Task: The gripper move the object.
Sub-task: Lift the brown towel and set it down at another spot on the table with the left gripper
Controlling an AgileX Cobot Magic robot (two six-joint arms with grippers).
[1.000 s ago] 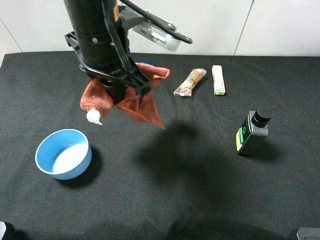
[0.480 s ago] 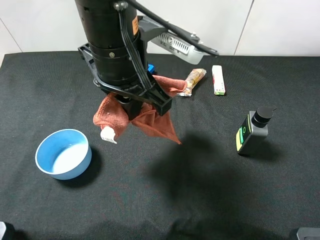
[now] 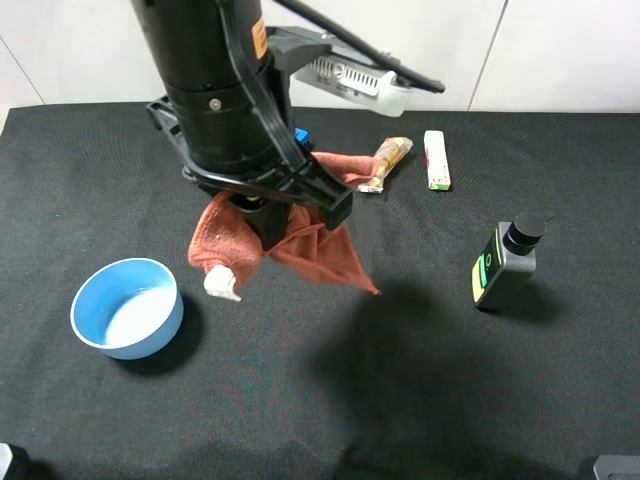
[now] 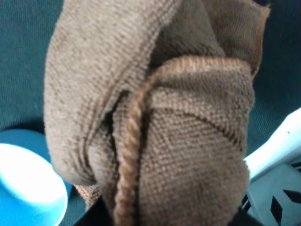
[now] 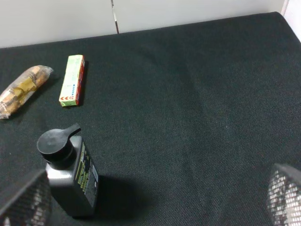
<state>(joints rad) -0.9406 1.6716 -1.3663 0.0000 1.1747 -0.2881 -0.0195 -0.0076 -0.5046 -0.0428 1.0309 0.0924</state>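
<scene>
A reddish-brown cloth (image 3: 320, 245) with a white tag (image 3: 222, 285) hangs in the air from my left gripper (image 3: 265, 228), which is shut on its bunched top, above the black table right of the blue bowl. In the left wrist view the cloth (image 4: 178, 141) fills the frame and hides the fingers. My right gripper (image 5: 154, 197) is open and empty, with its mesh-patterned fingertips (image 5: 23, 200) wide apart, high above the table's front right, near the black bottle.
A blue bowl (image 3: 127, 307) sits at the front left. A black pump bottle (image 3: 503, 264) stands at the right. A snack bar (image 3: 381, 164) and a green-and-white box (image 3: 436, 159) lie at the back. A small blue object (image 3: 299, 135) shows behind the left arm.
My left arm has carried the hanging cloth toward the front and right, away from the back of the table. The other objects have not moved.
</scene>
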